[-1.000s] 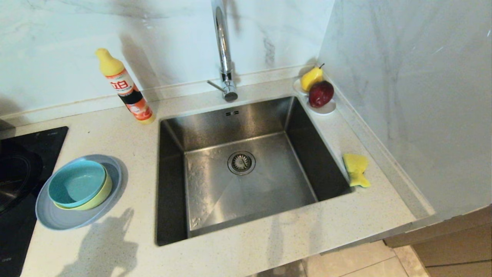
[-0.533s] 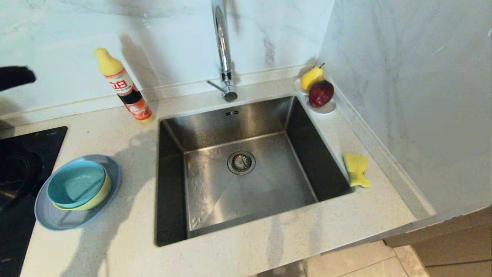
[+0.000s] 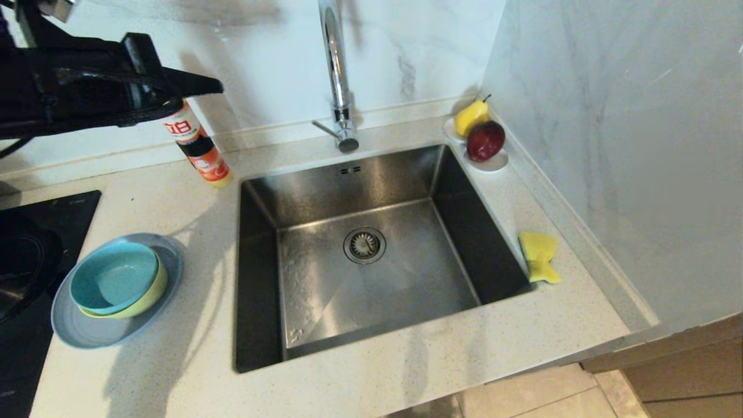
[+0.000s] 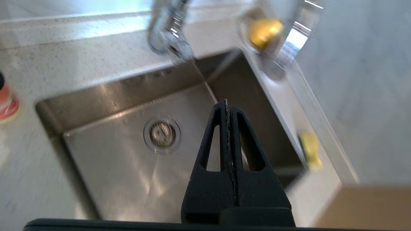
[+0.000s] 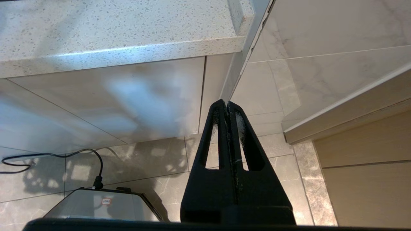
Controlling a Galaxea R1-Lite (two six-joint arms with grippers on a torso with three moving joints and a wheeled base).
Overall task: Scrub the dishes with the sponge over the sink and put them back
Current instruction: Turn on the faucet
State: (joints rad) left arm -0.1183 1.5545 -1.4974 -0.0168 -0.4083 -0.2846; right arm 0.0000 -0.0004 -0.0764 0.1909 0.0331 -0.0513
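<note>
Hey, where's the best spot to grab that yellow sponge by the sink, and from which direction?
Probably the sponge at its narrow waist, from straight above: it lies flat on the counter right of the sink, so closing across the pinched middle suits it.

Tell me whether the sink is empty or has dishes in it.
Empty. The sink shows only its bare steel floor and drain strainer; the bowls still sit stacked on the plate on the counter.

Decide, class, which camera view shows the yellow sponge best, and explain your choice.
The head view: the sponge lies whole and unblocked on the counter right of the sink. The left wrist view shows it only as a small blurred yellow patch at the basin's edge. The right wrist view misses it.
</note>
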